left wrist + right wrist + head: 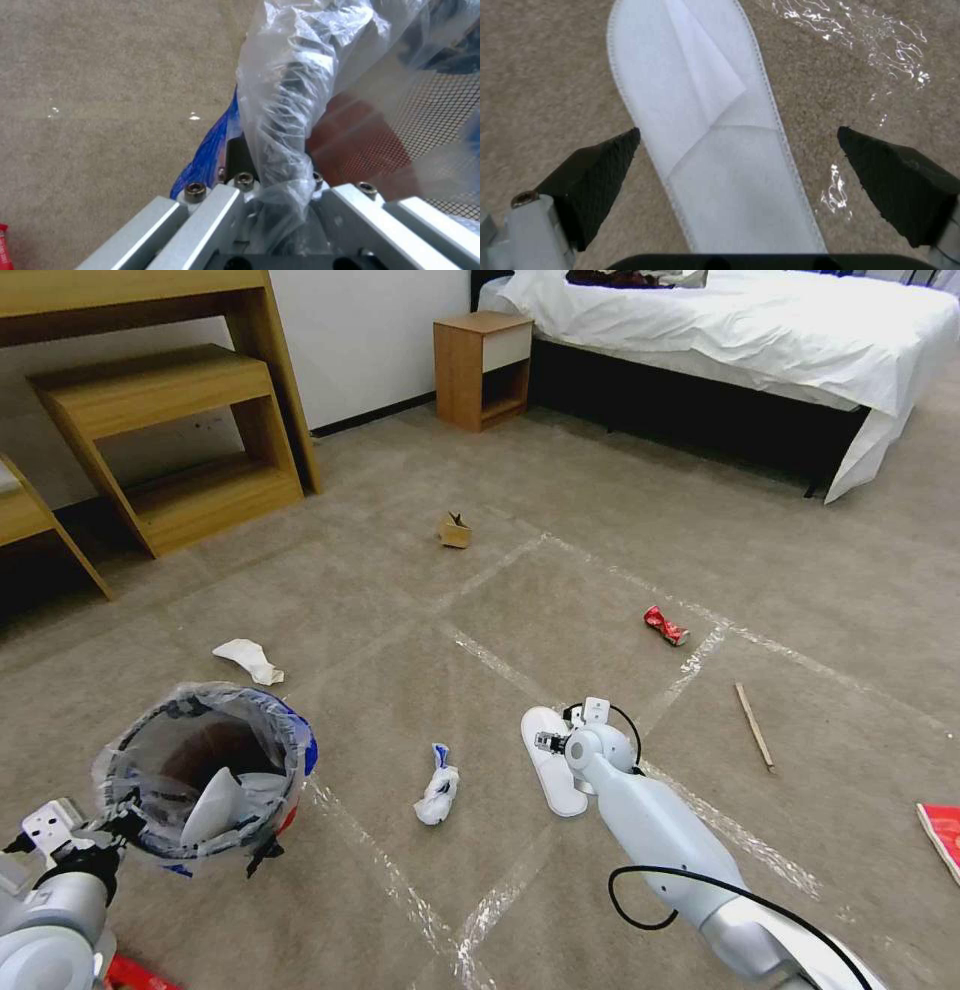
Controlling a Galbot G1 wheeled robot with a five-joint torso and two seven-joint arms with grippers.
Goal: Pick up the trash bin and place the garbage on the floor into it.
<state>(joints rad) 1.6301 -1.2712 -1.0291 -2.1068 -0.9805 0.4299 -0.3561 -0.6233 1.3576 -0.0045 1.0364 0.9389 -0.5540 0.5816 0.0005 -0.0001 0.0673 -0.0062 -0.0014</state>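
My left gripper (118,832) is shut on the near rim of the red trash bin (205,770) and holds it above the floor (400,600); the left wrist view shows the gripper (272,168) clamped over the bin's crumpled clear liner (285,93). A white slipper (213,805) lies inside the bin. My right gripper (737,135) hangs open just over another white slipper (715,131), one finger on each side of it. Loose garbage on the carpet: a white-blue tissue wad (438,785), a white wad (250,660), a cardboard scrap (455,530), a red can (666,626), a stick (755,727).
A red wrapper (943,835) lies at the right edge and another red piece (135,975) by my left arm. Wooden shelving (170,430) stands at the back left, a nightstand (483,368) and a bed (740,330) at the back.
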